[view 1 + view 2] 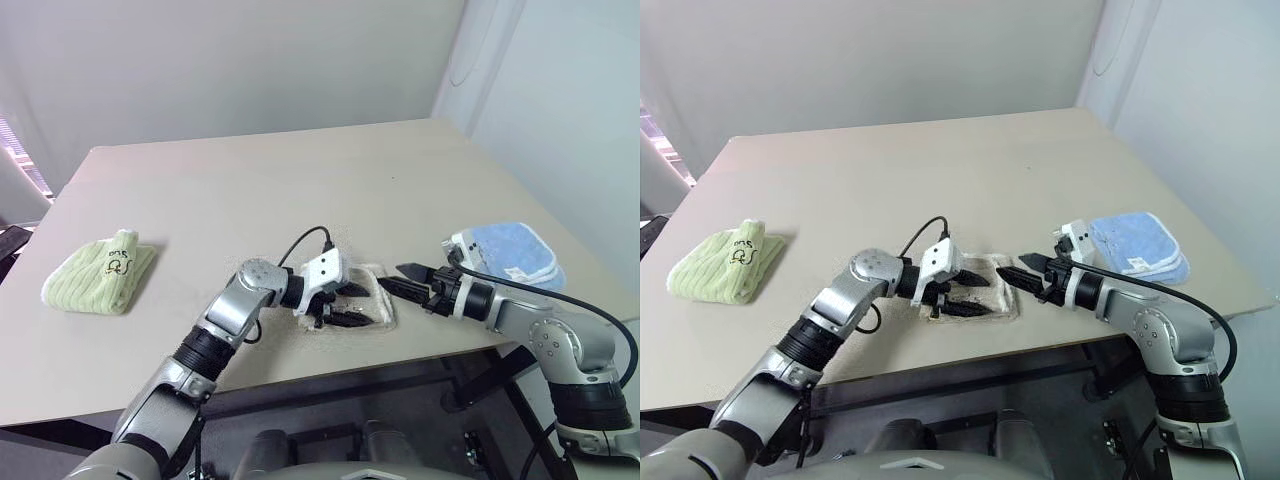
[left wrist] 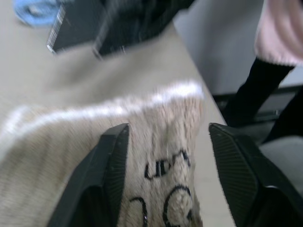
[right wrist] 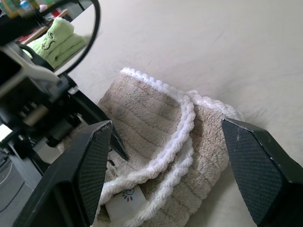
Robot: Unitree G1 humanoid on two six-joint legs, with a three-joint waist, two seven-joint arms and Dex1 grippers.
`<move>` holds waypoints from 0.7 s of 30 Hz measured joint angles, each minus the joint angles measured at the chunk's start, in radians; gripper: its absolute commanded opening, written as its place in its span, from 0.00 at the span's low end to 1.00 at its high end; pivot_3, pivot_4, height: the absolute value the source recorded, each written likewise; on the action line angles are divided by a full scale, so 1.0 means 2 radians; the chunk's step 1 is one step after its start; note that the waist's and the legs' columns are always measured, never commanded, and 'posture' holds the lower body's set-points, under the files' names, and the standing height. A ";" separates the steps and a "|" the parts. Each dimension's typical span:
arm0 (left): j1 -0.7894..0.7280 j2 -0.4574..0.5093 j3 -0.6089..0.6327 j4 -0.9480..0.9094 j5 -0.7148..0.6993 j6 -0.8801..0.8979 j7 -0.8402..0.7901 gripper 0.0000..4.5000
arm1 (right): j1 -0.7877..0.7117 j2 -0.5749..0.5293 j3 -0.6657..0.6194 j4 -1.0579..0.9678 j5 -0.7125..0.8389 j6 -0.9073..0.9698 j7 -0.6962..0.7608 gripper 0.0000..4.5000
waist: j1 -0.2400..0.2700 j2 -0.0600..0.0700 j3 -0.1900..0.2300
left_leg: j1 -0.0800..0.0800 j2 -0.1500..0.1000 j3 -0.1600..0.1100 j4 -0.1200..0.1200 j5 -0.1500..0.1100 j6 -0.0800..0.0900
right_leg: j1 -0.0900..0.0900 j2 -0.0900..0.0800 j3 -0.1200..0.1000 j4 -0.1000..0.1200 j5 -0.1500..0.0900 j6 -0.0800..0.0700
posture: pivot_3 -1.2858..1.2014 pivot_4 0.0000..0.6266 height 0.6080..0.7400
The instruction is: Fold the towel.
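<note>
the towel (image 1: 975, 287) lies low centre of the head views, near the front edge of the table (image 1: 940, 170), already doubled into a small thick bundle. in the right wrist view its white corded edging (image 3: 177, 135) runs in two stacked curves, with a small white label (image 3: 124, 201) showing at the bottom centre.

left gripper (image 1: 965, 293) sits over the bundle, fingers apart, cloth lying between and under them but not pinched. in the left wrist view the dark embroidered mark (image 2: 168, 184) shows between the fingers at lower centre. right gripper (image 1: 1025, 276) hovers just right of the bundle, fingers (image 3: 92, 163) spread wide, holding nothing.

judgement: folding looks nearly finished; the step in hand seems to be letting go and tidying. to do it well, lift the left gripper straight up and clear so the ribbed pads do not drag the top layer open. if the stacked edges need squaring, press down lightly with the right fingers rather than pushing sideways, since terry cloth slides on this smooth top. keep the bundle away from the table edge, which is close.

a light green towel (image 1: 720, 262) lies at the left, a light blue towel (image 1: 1137, 246) at the right, both well apart from the work.
</note>
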 measured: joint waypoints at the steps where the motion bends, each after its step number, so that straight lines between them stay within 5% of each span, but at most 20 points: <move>1: -0.003 0.001 0.008 -0.006 -0.007 0.005 0.000 0.61 | -0.001 0.000 0.000 0.001 0.002 0.001 0.000 0.86 | 0.000 0.000 0.000 | 0.000 0.000 0.000 0.000 0.000 0.000 | 0.000 0.000 0.000 0.000 0.000 0.000 | 0.52 0.00 1.00; 5: -0.015 0.019 0.043 -0.029 -0.035 0.035 0.000 0.48 | -0.010 0.000 -0.013 0.005 0.015 0.007 0.005 0.72 | -0.001 0.000 0.000 | 0.000 0.000 0.000 0.000 0.000 0.000 | 0.000 0.000 0.000 0.000 0.000 0.000 | 0.52 0.00 1.00; 11: -0.022 0.066 0.121 -0.050 -0.088 0.075 0.004 0.01 | -0.034 0.002 -0.025 -0.013 0.037 0.007 0.007 0.24 | -0.002 0.000 0.000 | 0.000 0.000 0.000 0.000 0.000 0.000 | 0.000 0.000 0.000 0.000 0.000 0.000 | 0.52 0.00 1.00; 14: -0.023 0.079 0.136 -0.052 -0.094 0.079 0.012 0.00 | -0.064 0.011 -0.025 -0.018 0.042 -0.002 0.010 0.00 | -0.002 0.000 0.000 | 0.000 0.000 0.000 0.000 0.000 0.000 | 0.000 0.000 0.000 0.000 0.000 0.000 | 0.52 0.00 1.00; 21: 0.021 0.110 0.104 -0.043 -0.068 0.042 -0.019 0.00 | -0.072 0.022 0.063 0.021 -0.002 -0.027 0.054 0.00 | -0.001 0.000 0.000 | 0.000 0.000 0.000 -0.001 0.000 0.000 | 0.000 -0.001 0.000 0.000 0.000 0.000 | 0.52 0.00 1.00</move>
